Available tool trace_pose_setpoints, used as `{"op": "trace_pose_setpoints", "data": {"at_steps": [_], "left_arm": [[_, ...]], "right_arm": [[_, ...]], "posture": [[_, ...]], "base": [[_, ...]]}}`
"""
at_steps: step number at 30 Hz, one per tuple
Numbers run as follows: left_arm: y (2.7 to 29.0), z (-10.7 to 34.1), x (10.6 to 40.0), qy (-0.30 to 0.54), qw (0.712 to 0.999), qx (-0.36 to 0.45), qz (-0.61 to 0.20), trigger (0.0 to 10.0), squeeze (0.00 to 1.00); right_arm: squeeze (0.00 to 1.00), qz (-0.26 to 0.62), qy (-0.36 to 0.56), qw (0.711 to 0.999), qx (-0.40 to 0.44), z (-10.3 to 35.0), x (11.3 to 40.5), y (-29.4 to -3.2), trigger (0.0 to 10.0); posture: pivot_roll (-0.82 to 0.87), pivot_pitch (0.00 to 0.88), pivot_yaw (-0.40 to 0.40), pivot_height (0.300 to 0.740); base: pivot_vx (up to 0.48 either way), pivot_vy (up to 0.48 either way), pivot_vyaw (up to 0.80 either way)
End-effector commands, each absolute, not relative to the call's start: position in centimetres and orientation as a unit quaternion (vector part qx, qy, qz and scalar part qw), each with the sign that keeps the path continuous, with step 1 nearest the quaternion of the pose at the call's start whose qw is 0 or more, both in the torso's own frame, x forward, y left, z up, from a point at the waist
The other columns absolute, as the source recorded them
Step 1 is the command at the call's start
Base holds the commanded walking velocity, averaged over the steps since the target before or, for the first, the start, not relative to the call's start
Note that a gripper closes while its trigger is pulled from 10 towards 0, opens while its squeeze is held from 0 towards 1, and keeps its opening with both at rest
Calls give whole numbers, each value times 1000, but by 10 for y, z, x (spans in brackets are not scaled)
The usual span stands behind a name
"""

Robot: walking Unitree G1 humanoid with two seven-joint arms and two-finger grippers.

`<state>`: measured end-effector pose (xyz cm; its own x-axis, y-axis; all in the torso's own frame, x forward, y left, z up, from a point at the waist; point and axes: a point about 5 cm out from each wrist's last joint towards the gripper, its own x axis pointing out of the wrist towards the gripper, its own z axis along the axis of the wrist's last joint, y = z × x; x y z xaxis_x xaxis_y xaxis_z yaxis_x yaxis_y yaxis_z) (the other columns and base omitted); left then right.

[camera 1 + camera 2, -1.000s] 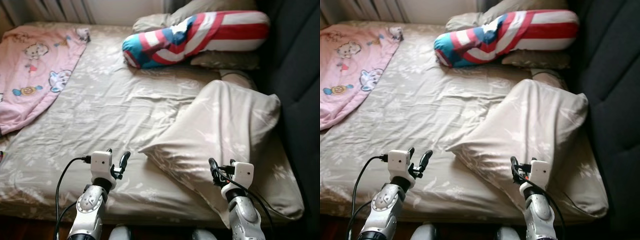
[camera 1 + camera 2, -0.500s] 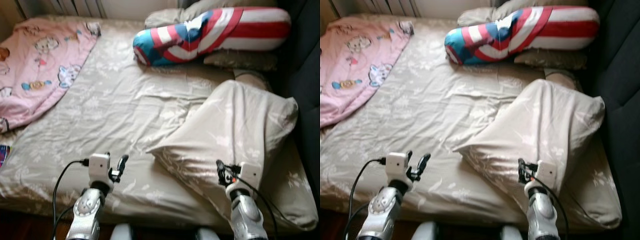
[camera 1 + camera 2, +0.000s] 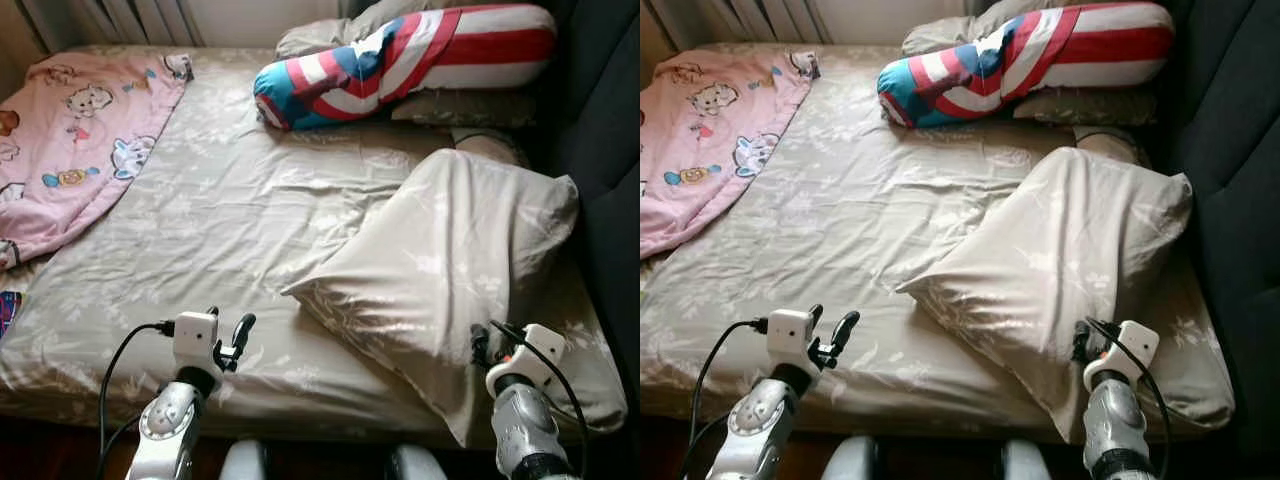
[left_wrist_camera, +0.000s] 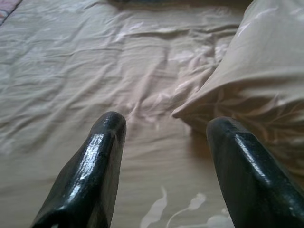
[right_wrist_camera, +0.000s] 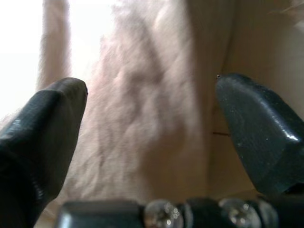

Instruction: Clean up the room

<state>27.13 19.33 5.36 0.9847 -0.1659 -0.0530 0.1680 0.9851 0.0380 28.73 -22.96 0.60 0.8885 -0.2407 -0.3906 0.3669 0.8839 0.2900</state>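
While my left gripper (image 3: pixel 228 335) hangs spread over the sheet, my right gripper (image 5: pixel 152 128), fingers apart, is against the beige pillow (image 3: pixel 450 260), nearer.

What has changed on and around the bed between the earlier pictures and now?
The right gripper has moved right, toward the near edge of the beige pillow; it is open and holds nothing. The left gripper has moved too; the striped bolster and the pink blanket stayed put.

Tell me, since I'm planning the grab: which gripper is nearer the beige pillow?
Right gripper, at the beige pillow's near edge; left gripper sits off its corner.
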Motion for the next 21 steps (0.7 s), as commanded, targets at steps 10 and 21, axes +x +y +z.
{"op": "trace_pose_setpoints", "data": {"at_steps": [10, 21], "left_arm": [[201, 58, 265, 38, 993, 45, -98, 10000, 0], [205, 62, 256, 47, 992, 54, -105, 10000, 0]], "right_arm": [[0, -102, 244, 939, 221, -12, 278, -214, 10000], [0, -79, 295, 926, 221, -24, 271, -201, 10000]], "posture": [[101, 256, 80, 657], [126, 292, 97, 657]], "base": [[0, 0, 0], [0, 0, 0]]}}
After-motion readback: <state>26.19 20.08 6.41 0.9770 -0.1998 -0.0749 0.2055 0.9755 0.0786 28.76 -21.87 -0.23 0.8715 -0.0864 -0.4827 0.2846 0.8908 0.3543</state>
